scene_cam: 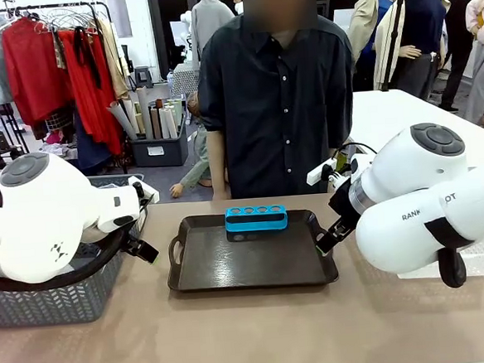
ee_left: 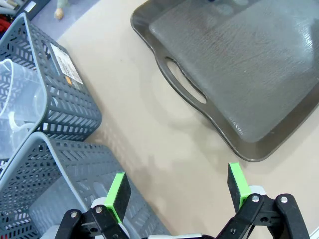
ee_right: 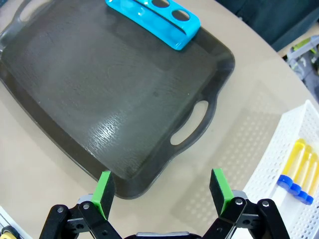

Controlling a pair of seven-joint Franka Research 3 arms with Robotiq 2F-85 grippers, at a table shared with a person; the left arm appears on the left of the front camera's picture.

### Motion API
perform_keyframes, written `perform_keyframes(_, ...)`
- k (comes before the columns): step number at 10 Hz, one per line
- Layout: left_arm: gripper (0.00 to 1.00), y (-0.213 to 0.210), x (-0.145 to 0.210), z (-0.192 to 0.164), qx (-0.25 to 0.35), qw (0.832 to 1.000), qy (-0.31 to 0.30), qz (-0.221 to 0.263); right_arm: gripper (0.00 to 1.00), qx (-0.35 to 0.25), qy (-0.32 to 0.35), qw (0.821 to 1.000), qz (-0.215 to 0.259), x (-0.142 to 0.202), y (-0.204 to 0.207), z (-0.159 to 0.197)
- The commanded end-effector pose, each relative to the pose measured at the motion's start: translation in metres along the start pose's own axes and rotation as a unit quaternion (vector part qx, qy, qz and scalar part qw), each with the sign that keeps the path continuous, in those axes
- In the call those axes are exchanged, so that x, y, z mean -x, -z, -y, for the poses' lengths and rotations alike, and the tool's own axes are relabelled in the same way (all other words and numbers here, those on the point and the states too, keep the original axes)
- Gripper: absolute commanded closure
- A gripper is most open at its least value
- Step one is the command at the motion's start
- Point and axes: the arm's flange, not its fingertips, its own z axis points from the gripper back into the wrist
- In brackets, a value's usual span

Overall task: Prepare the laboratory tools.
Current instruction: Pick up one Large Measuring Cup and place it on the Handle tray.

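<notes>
Nearest you, both pincers hang with fingers apart and nothing between them. The left gripper [ee_left: 178, 188] is over bare table [scene_cam: 252, 330], between the grey mesh baskets [ee_left: 70, 114] and the tray's left handle. The right gripper [ee_right: 162, 190] is just off the tray's near right corner.

Each arm seems parked beside its own supply. On the left, the clear beaker [ee_left: 17, 109] stands inside the farther basket. On the right, the blue-capped tubes [ee_right: 294, 167] lie flat, side by side, in the white bin [ee_right: 279, 149].

The tray [scene_cam: 247, 260] sits between the arms, probably so that either can reach it. Its floor is bare except for the blue rack [scene_cam: 255, 219] at the far edge, holes up, ready for tubes.

Watch the basket walls around the beaker, and the bin's rim with the tubes packed close together. Beyond the tray a person [scene_cam: 278, 104] stands at the far side of the table.
</notes>
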Motion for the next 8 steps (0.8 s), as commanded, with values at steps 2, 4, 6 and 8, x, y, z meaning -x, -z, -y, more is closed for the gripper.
perform_keyframes(2, 0.00, -0.0001, 0.0000, 0.0000, 0.000, 1.000, 0.000, 0.000, 0.00, 0.000, 0.000, 1.000, 0.000, 0.0000, 0.0000, 0.0001)
perform_keyframes(4, 0.00, -0.0001, 0.0000, 0.0000, 0.000, 1.000, 0.000, 0.000, 0.00, 0.000, 0.000, 1.000, 0.000, 0.0000, 0.0000, 0.0001)
perform_keyframes(6, 0.00, -0.0001, 0.0000, 0.0000, 0.000, 1.000, 0.000, 0.000, 0.00, 0.000, 0.000, 1.000, 0.000, 0.0000, 0.0000, 0.0001)
perform_keyframes(8, 0.00, 0.0000, 0.0000, 0.0000, 0.000, 1.000, 0.000, 0.000, 0.00, 0.000, 0.000, 1.000, 0.000, 0.0000, 0.0000, 0.0000)
